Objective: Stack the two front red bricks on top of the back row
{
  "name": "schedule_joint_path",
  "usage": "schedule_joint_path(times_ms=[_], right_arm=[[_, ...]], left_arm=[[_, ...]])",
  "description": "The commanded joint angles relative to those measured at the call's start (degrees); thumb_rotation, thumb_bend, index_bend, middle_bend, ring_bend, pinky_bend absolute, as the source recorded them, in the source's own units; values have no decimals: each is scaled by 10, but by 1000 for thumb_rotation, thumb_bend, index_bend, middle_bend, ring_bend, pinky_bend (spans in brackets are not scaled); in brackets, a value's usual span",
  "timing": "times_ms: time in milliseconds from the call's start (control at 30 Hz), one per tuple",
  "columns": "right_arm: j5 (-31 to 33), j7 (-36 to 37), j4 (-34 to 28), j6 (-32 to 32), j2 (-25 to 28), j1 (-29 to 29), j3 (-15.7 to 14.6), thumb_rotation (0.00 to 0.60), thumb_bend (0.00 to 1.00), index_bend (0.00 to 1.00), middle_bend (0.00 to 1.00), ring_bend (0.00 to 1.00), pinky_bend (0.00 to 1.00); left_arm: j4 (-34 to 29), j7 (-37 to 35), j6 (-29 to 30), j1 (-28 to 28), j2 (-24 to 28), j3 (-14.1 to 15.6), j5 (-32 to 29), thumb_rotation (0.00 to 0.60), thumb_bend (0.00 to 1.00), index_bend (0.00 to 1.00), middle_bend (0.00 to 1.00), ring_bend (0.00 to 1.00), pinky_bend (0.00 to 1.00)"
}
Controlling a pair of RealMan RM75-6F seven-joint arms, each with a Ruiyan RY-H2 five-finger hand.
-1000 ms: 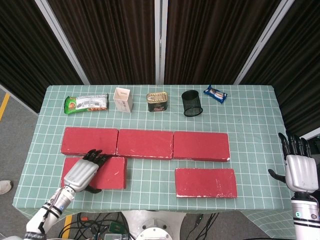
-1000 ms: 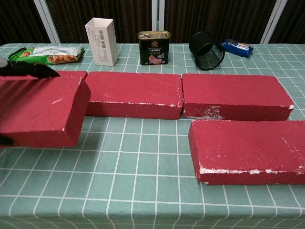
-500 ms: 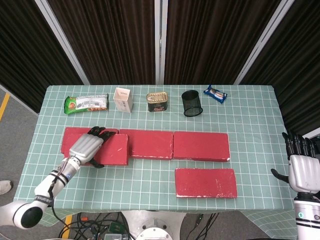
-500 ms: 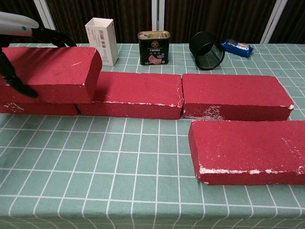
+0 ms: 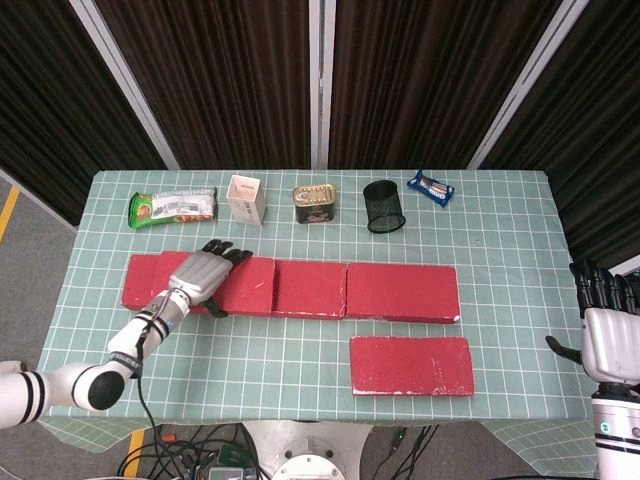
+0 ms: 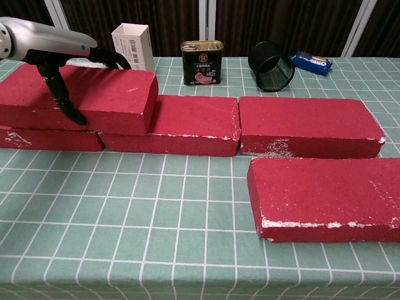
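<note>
Bricks: our left hand grips one brick atop the back row near the table's left edge. Only the head view shows our right hand, fingers spread, holding nothing, beyond the right edge. The front brick lies near the front edge, bare cloth around it.

One brick lies atop back row.
</note>
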Motion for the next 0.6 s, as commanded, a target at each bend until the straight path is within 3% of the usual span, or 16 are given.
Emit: schedule_joint_path(times_ms=[33, 600], right_arm=[[1, 2, 2, -2, 0, 0, 0, 600, 0, 0, 0, 0, 0], [10, 9, 12, -11, -3, 1, -1, 600, 0, 0, 0, 0, 0]], left_arm=[[7, 3, -4, -15, -7, 4, -15, 600, 34, 87, 187, 0, 0], [47, -43, -16, -44, -31, 11, -27, 600, 34, 88, 187, 0, 0]])
